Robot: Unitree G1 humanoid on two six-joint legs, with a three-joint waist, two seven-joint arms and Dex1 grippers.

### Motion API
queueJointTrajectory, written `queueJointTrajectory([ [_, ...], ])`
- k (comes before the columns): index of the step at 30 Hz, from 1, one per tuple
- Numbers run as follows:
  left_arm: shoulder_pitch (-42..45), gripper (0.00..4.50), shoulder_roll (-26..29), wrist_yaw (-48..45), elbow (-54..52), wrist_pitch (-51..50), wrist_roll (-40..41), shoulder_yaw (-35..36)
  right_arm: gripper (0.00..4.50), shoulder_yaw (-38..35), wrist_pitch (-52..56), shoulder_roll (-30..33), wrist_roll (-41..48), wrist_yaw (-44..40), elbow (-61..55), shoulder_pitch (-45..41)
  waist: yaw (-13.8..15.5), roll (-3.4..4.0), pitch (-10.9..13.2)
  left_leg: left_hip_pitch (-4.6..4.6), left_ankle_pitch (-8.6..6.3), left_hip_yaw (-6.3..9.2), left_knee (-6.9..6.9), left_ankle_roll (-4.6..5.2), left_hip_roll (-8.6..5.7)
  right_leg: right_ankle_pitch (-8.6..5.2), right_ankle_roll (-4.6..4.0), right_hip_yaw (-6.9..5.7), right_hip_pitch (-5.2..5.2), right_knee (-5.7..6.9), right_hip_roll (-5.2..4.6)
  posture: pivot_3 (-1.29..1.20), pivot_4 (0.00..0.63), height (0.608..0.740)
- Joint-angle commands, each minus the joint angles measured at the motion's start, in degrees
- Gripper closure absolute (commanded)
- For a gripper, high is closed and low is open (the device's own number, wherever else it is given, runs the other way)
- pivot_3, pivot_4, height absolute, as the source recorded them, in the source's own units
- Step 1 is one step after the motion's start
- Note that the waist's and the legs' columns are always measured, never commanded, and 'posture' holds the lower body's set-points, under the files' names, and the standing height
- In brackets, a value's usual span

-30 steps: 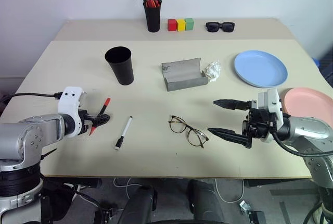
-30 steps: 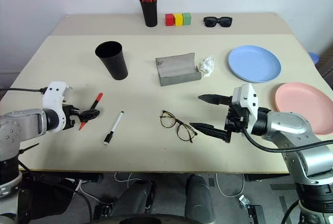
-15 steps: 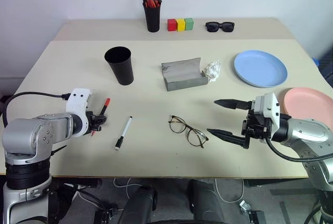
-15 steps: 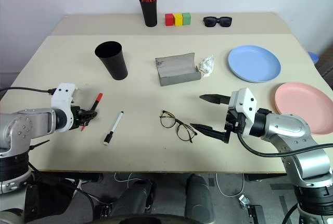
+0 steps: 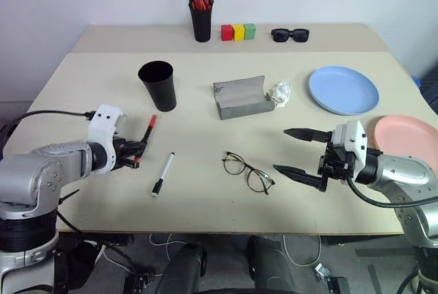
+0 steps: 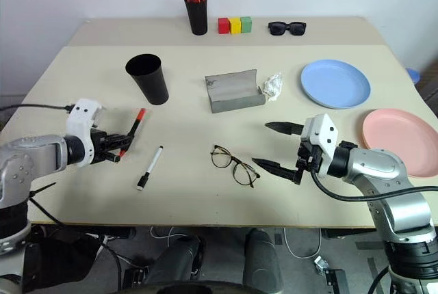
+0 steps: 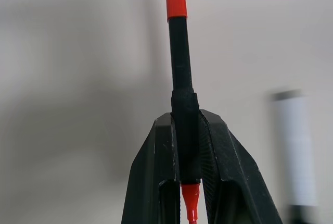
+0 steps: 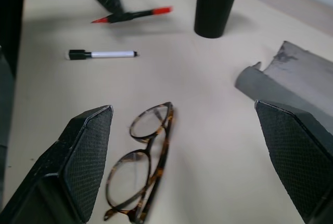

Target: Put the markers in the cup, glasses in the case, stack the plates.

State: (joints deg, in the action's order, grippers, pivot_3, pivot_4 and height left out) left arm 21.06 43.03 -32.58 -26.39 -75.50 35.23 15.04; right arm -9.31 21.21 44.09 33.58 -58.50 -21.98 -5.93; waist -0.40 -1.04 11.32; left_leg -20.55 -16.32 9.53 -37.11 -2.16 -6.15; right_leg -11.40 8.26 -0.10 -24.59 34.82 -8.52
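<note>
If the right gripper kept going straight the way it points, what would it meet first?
That's unclear. The right gripper has its jaws wide open, and the glasses lie on the table between them in its wrist view. It is raised above them and may pass over them; how steeply it points is unclear.

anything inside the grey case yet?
The grey case lies open, and the part of its inside that shows holds nothing. Its raised front wall hides the bottom. The glasses lie on the table, nearer the robot.
</note>
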Motion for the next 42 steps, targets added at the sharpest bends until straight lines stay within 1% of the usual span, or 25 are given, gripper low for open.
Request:
queueJointTrajectory([
  [1, 0.88, 4.40, 0.09, -5.93, -2.61, 13.22, 0.35, -0.56, 0.00, -1.58, 1.03, -0.42, 2.83, -0.10, 0.65, -2.00, -0.02, 0.02, 0.00, 0.00, 0.00, -0.02, 0.01, 0.00, 0.00, 0.00, -0.01, 0.00, 0.00, -0.03, -0.01, 0.00, 0.150, 0.740],
  [3, 1.82, 4.40, -2.19, -7.91, -2.42, 20.95, -0.09, -1.72, 0.00, -2.60, 2.82, -1.09, 5.56, 0.32, 1.03, -2.99, 0.07, 0.02, 0.00, 0.00, 0.00, -0.03, 0.01, 0.00, 0.01, 0.01, -0.04, 0.00, 0.02, -0.09, 0.00, 0.00, 0.150, 0.740],
  [6, 3.91, 4.40, -5.02, -6.80, -0.42, 25.31, -0.45, -2.55, 0.00, -2.93, 3.49, -1.22, 6.26, 0.95, 1.20, -3.50, 0.40, 0.02, -0.01, -0.07, 0.01, -0.02, 0.00, 0.01, 0.02, 0.08, -0.11, 0.00, 0.06, -0.28, 0.03, 0.00, 0.150, 0.740],
  [7, 5.74, 4.40, -6.56, -6.22, 1.26, 29.47, -2.39, -3.72, 0.00, -3.17, 4.24, -1.34, 7.44, 1.02, 0.95, -3.68, 0.43, 0.02, -0.01, -0.09, 0.00, -0.04, 0.01, 0.03, 0.02, 0.29, -0.29, 0.00, 0.06, -0.41, 0.04, 0.00, 0.150, 0.740],
  [8, 7.76, 4.40, -9.04, -6.20, 3.33, 33.69, -2.80, -3.88, 0.00, -3.16, 4.16, -1.45, 7.65, 1.12, 0.72, -3.80, 0.73, 0.03, -0.01, -0.12, -0.01, -0.04, 0.01, 0.06, 0.02, 0.31, -0.26, 0.00, 0.06, -0.46, 0.05, 0.00, 0.150, 0.740],
  [10, 11.27, 4.40, -12.25, -5.31, 7.08, 38.59, -3.81, -4.15, 0.00, -3.01, 4.13, -1.68, 7.87, 1.28, 0.70, -4.00, 1.23, 0.02, -0.02, -0.16, -0.01, -0.06, -0.01, 0.07, 0.01, 0.37, -0.23, 0.00, 0.08, -0.55, 0.06, 0.00, 0.150, 0.740],
  [13, 15.83, 4.40, -14.52, -4.20, 13.80, 46.63, -7.24, -4.02, 0.00, -2.40, 3.32, -1.94, 6.65, 1.36, 1.08, -4.12, 1.26, 0.01, -0.02, -0.30, -0.01, -0.04, -0.07, 0.07, -0.03, 0.54, -0.13, -0.01, 0.07, -0.71, 0.11, 0.00, 0.150, 0.740],
  [16, 20.59, 4.40, -16.21, -4.01, 23.72, 57.03, -9.04, -1.44, 0.00, -2.19, 2.99, -2.41, 6.40, 1.60, 1.23, -4.39, 1.09, 0.01, -0.02, -0.31, -0.02, -0.06, -0.06, 0.09, -0.04, 0.55, -0.11, -0.01, 0.07, -0.77, 0.13, 0.00, 0.150, 0.740],
  [18, 22.76, 4.40, -16.39, -3.93, 29.08, 61.63, -9.83, -0.34, 0.00, -2.29, 2.96, -2.69, 6.46, 1.53, 1.37, -4.45, 1.04, 0.02, -0.02, -0.31, -0.02, -0.07, -0.06, 0.09, -0.03, 0.55, -0.11, -0.01, 0.05, -0.78, 0.18, 0.00, 0.150, 0.740],
  [21, 26.75, 4.40, -16.86, -3.13, 42.14, 72.60, -12.61, 1.01, 0.00, -2.12, 2.52, -2.61, 5.78, 1.19, 1.82, -4.40, 1.18, 0.02, -0.03, -0.31, -0.02, -0.05, -0.06, 0.08, 0.00, 0.55, -0.11, -0.01, 0.03, -0.77, 0.28, 0.00, 0.150, 0.740],
  [24, 30.78, 4.40, -17.92, -2.48, 54.56, 81.95, -13.54, 2.61, 0.00, -1.85, 2.11, -2.56, 5.06, 1.13, 2.13, -4.50, 1.20, 0.01, -0.03, -0.33, 0.00, -0.04, -0.10, 0.07, 0.00, 0.61, -0.11, -0.01, 0.04, -0.79, 0.31, 0.00, 0.150, 0.740],
  [27, 34.71, 4.40, -18.75, -4.11, 66.01, 89.45, -13.78, 3.54, 0.00, -1.85, 2.46, -2.83, 5.28, 1.45, 1.67, -4.88, 1.20, 0.01, -0.03, -0.38, 0.00, -0.04, -0.17, 0.08, -0.01, 0.65, -0.07, 0.00, 0.05, -0.81, 0.31, 0.00, 0.150, 0.740],
  [31, 38.89, 4.40, -19.89, -6.71, 78.20, 94.47, -12.53, 5.26, 0.00, -2.04, 2.62, -2.67, 5.39, 1.66, 1.36, -5.31, 1.15, 0.01, -0.03, -0.44, 0.00, -0.02, -0.22, 0.09, -0.02, 0.67, -0.03, -0.01, 0.04, -0.81, 0.32, 0.00, 0.150, 0.740],
  [34, 40.23, 4.40, -20.85, -7.49, 84.20, 97.20, -13.42, 5.37, 0.00, -2.27, 2.62, -2.49, 5.39, 1.90, 1.22, -5.66, 1.07, 0.01, -0.03, -0.45, 0.00, -0.02, -0.23, 0.09, -0.02, 0.67, -0.02, -0.01, 0.04, -0.82, 0.32, 0.00, 0.150, 0.740],
  [38, 40.78, 4.40, -21.17, -7.30, 87.76, 99.41, -14.37, 5.26, 0.00, -2.30, 2.53, -2.51, 5.17, 2.36, 0.88, -5.41, 0.98, 0.00, -0.03, -0.45, 0.00, -0.01, -0.23, 0.09, -0.02, 0.68, -0.02, -0.01, 0.03, -0.81, 0.33, 0.00, 0.150, 0.740],
  [42, 39.98, 4.40, -21.45, -7.62, 88.02, 99.89, -14.71, 5.10, 0.00, -2.42, 2.40, -2.38, 4.90, 2.66, 0.61, -4.63, 1.07, 0.00, -0.03, -0.46, 0.00, 0.00, -0.25, 0.09, -0.01, 0.69, -0.02, -0.01, 0.01, -0.79, 0.34, 0.00, 0.150, 0.740],
])
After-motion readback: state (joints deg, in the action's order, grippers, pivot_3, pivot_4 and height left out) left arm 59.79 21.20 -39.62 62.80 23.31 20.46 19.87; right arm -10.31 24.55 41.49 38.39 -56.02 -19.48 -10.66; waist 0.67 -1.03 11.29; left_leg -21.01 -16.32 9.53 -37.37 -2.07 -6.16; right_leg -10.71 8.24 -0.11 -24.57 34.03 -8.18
